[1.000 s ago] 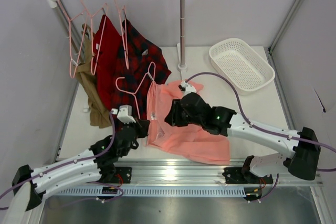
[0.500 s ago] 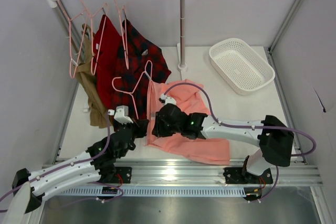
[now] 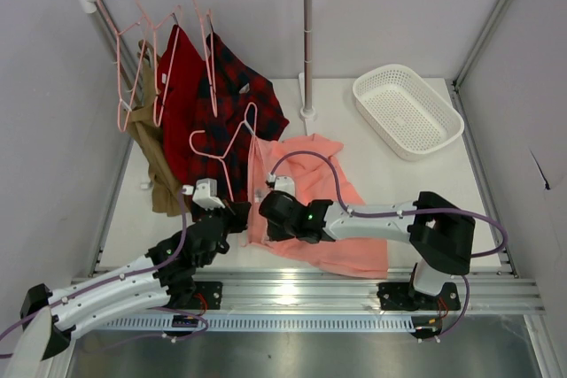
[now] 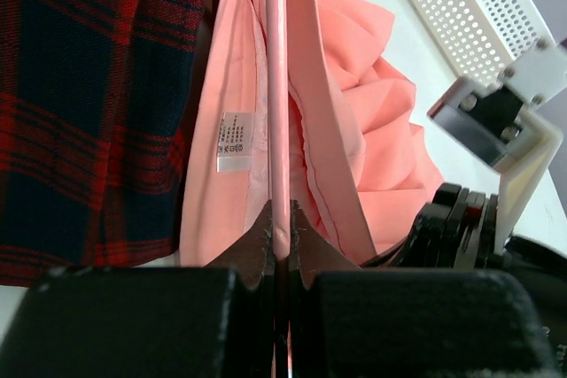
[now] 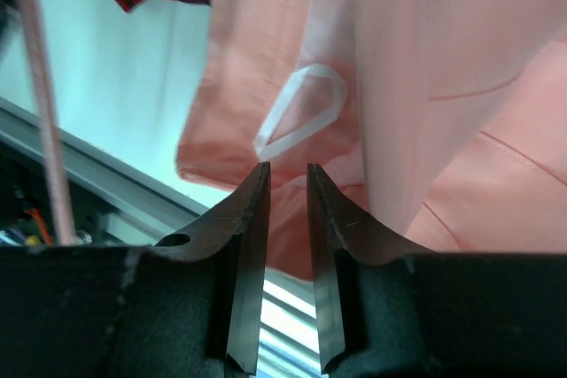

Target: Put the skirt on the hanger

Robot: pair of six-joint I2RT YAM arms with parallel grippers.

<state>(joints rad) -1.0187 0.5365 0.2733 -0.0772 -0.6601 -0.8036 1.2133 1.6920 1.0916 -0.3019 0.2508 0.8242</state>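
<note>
**Hanger (image 4: 276, 86) pinched among skirt (image 4: 354, 112) folds**

Left gripper (image 4: 280, 223) is clamped on the hanger's pale-pink wire, which runs up between folds of the skirt. A white label (image 4: 232, 141) sits just left of the wire, with the plaid shirt (image 4: 80, 86) beyond. Right gripper (image 5: 286, 170) stands narrowly parted, holding nothing, tips just short of a white loop (image 5: 304, 131) on the skirt, which lies mostly on the table (image 3: 416, 183).

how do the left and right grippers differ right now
The left gripper is shut on the hanger wire; the right gripper stands narrowly open, gripping nothing. The left gripper looks along the hanger between skirt folds; the right gripper points at a white loop on the skirt. Both are dark and close to the skirt.
</note>
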